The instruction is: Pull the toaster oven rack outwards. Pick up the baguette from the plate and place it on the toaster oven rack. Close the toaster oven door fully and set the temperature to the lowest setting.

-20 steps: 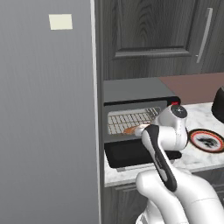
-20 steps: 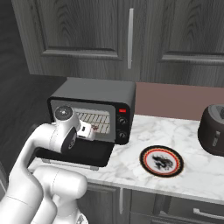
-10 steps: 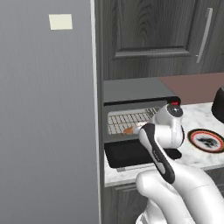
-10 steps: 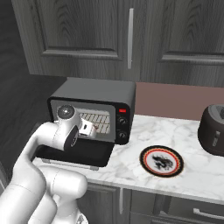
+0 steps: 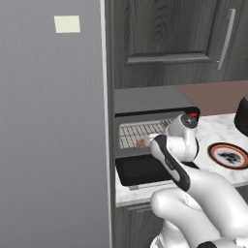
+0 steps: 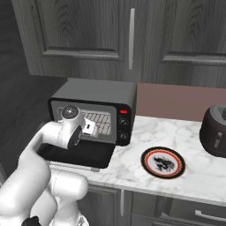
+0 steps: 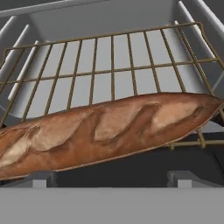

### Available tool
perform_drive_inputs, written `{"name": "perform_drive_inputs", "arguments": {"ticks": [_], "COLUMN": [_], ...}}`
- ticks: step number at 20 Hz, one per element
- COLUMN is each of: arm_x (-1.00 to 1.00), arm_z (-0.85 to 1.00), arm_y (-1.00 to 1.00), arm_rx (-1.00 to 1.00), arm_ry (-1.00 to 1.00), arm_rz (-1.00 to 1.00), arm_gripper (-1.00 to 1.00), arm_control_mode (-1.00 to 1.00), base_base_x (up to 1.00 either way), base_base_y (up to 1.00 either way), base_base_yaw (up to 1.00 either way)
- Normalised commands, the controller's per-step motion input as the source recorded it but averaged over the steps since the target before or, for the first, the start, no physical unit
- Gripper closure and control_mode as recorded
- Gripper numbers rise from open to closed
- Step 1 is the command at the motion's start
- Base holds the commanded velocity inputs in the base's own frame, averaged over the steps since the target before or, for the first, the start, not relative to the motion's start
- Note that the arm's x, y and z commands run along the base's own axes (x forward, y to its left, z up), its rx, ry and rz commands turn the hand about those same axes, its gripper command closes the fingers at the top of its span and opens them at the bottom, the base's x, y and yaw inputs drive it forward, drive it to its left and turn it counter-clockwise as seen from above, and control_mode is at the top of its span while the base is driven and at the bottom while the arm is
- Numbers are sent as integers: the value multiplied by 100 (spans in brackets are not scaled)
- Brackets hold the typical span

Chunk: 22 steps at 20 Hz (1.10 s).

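The two-finger gripper (image 6: pixel 90 128) stands with its dark fingers spread wide and holding nothing, right at the mouth of the boxy black toaster oven with a grey top (image 6: pixel 106 93). Just beyond the fingers, the orange-tan baguette (image 7: pixel 105 129) lies across the front edge of the brassy wire rack (image 7: pixel 109 65), apart from the fingertips. Below the fingers, the black glass-fronted door (image 5: pixel 140 169) lies folded down flat. The round orange-rimmed plate (image 6: pixel 163 162) sits well off to the side on the marble counter (image 6: pixel 194 172).
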Motion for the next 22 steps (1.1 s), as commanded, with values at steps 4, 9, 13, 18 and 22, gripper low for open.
{"name": "perform_drive_inputs", "arguments": {"ticks": [4,9,13,18,22], "arm_x": [19,19,25,11,17], "arm_z": [-12,-12,-1,1,8], "arm_y": [0,0,0,0,0], "arm_rx": [0,0,0,0,0], "arm_ry": [0,-1,-2,-5,-4], "arm_rz": [0,0,0,0,0], "arm_gripper": [-100,-100,-100,-100,-100], "arm_control_mode": [-100,-100,-100,-100,-100], "base_base_x": [0,0,0,0,0], "base_base_y": [0,0,0,0,0], "base_base_yaw": [0,0,0,0,0]}}
